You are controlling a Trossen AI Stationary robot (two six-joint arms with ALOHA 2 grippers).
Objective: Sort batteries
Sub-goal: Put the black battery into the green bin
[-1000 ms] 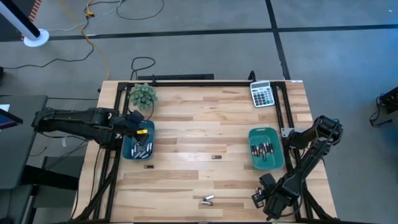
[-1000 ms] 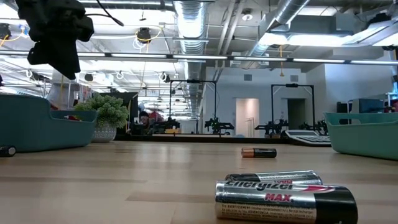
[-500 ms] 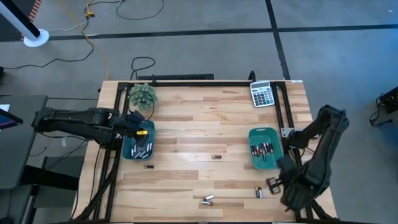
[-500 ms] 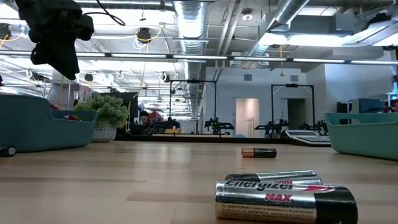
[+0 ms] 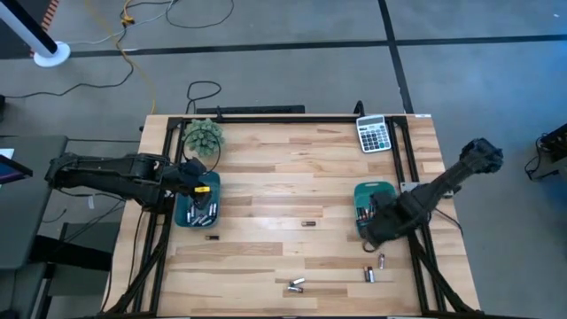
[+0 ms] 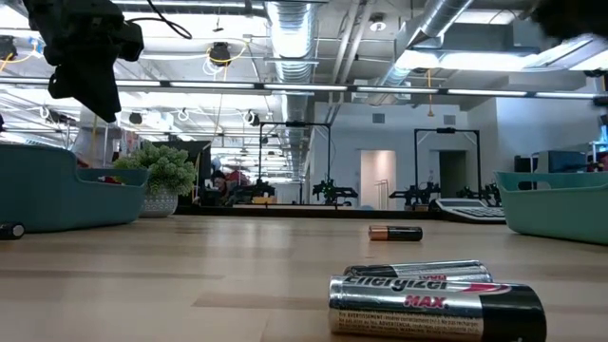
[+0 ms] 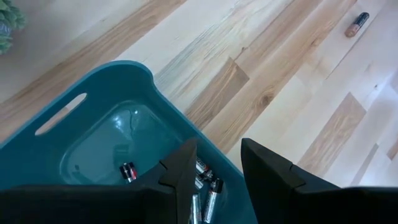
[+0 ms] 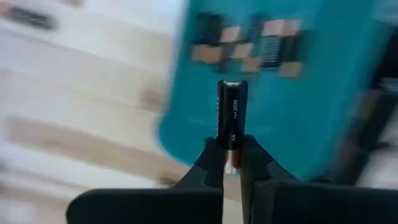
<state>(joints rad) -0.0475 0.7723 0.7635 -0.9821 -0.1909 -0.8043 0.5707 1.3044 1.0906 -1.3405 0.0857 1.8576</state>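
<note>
The light wooden bench (image 5: 292,190) stands on a grey concrete floor (image 5: 292,71) crossed by dark seam lines, with a yellow cable (image 5: 133,53) trailing toward 11 o'clock and a black cable (image 5: 202,89) looping at the bench's 12 o'clock edge. Seen level across the bench, the room is a large open hall with exposed silver ducts (image 6: 294,38), long ceiling light strips (image 6: 285,87), a pale doorway (image 6: 378,179) at the far wall and dark frames (image 6: 446,161) standing near it

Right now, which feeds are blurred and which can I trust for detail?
Right wrist view: teal plastic bin and wooden table smear with motion blur, yet the dark cylindrical battery pinched in the right gripper reads sharp. Left wrist view: crisp. Low view: the nearest silver-and-black battery is sharp; ceiling lights glare. High view: clear, batteries tiny.
</note>
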